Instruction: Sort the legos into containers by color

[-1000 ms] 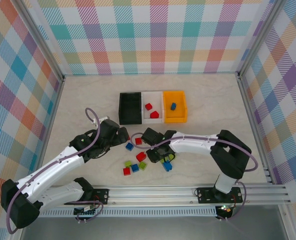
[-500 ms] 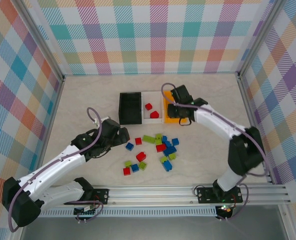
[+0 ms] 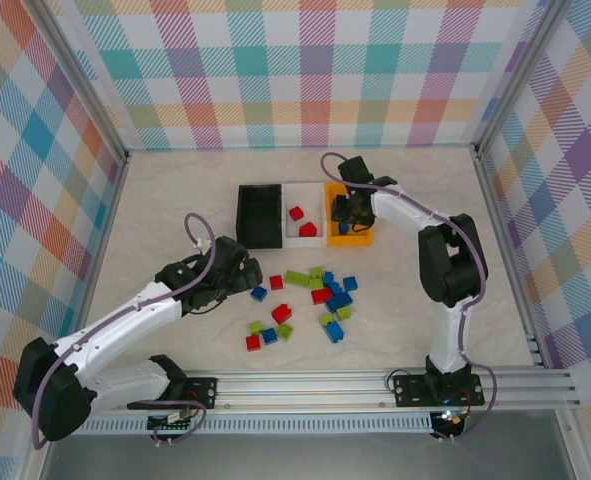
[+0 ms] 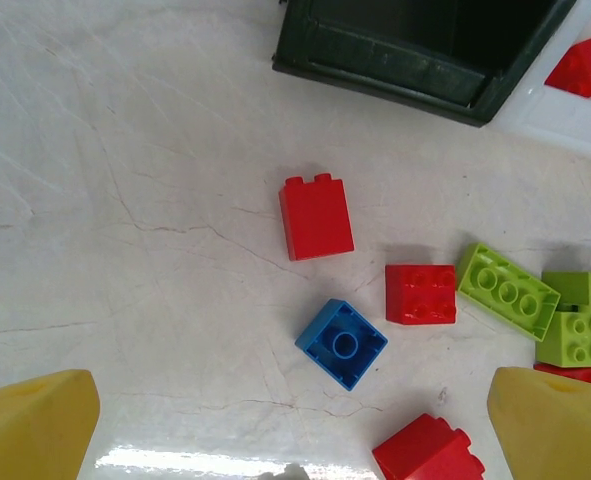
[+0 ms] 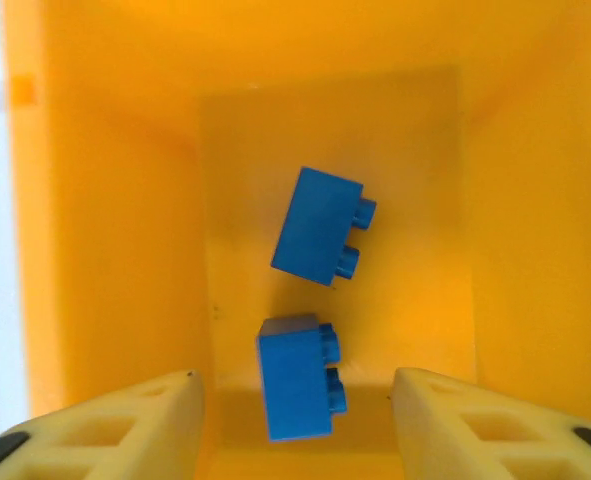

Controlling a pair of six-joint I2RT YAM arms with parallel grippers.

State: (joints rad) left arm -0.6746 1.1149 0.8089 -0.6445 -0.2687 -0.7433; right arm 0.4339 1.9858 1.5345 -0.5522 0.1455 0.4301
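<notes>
Right gripper [image 3: 344,210] now hangs over the orange bin [image 3: 364,215] at upper centre, having swung up from the loose legos [image 3: 325,292] mid-frame a second ago. Its pale fingers [image 5: 105,425] stand apart, gripping nothing. A second blue brick [image 5: 297,378] lies between them, near the first blue brick [image 5: 320,238]. Left gripper [image 3: 243,272] has barely moved, jaws wide, above a small blue stud brick [image 4: 341,343]. Pastel plaid walls [image 3: 315,70] enclose a pale, veined tabletop [image 3: 165,200]. Black bin [image 3: 259,215] and white bin [image 3: 313,195], smooth plastic boxes, sit left of the orange one, and red bricks [image 3: 296,212] rest in the white.
</notes>
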